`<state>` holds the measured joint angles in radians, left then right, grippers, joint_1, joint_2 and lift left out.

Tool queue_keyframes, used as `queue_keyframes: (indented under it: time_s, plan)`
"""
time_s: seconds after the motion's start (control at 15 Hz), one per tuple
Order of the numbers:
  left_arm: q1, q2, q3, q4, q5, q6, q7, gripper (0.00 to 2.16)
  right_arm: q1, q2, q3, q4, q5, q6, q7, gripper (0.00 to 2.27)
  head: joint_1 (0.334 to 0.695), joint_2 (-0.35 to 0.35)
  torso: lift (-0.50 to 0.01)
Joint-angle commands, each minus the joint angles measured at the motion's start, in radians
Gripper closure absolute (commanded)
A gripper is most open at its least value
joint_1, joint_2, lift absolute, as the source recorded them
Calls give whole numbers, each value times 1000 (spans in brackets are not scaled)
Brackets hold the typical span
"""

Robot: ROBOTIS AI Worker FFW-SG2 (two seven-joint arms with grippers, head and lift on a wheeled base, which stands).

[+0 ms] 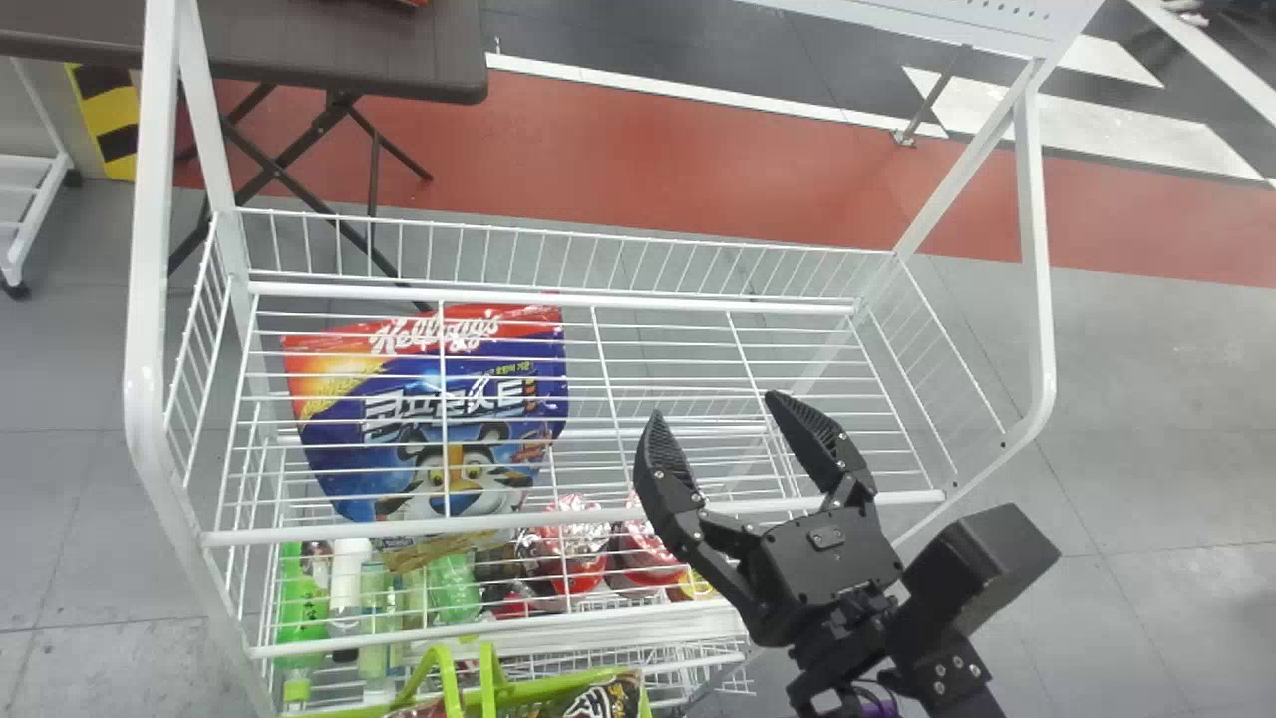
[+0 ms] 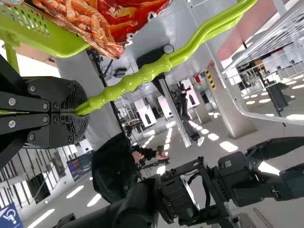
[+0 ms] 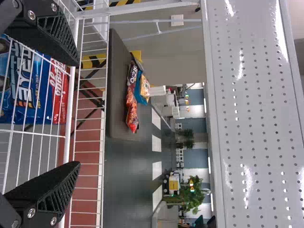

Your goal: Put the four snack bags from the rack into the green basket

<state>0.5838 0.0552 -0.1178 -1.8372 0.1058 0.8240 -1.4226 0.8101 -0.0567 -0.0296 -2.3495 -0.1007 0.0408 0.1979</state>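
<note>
In the head view my right gripper (image 1: pixel 713 407) stands open over the front right of the white rack (image 1: pixel 573 521), nothing between its fingers. The blue and red snack bag (image 1: pixel 469 399) shows through the rack's wires, to that gripper's left. From the right wrist view, the open right gripper (image 3: pixel 76 114) has the same bag (image 3: pixel 23 90) behind wires. The green basket (image 1: pixel 528 690) is at the head view's bottom edge, with a dark snack bag (image 1: pixel 603 700) in it. In the left wrist view my left gripper (image 2: pixel 80 113) is shut on the basket's green handle (image 2: pixel 137 78), near a red-orange snack bag (image 2: pixel 128 19).
Bottles (image 1: pixel 302 608) and red-topped packages (image 1: pixel 578 543) sit lower in the rack, under wires. A dark table (image 1: pixel 329 45) stands behind the rack at left; red (image 3: pixel 131 107) and blue (image 3: pixel 141 88) bags lie on it. A white perforated panel (image 3: pixel 256 123) is beside the right gripper.
</note>
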Motion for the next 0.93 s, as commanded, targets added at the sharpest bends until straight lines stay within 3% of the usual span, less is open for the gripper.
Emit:
queue_keyframes:
  time_s: [0.0, 0.87]
  plan:
    - [4, 0, 3, -1, 0, -2, -1, 1902, 1, 0, -3, -2, -1, 2, 0, 70, 695, -350, -6]
    - [4, 0, 6, -4, 0, -2, 2, 1902, -3, 1, -4, -4, -7, -2, 0, 70, 695, -350, -6]
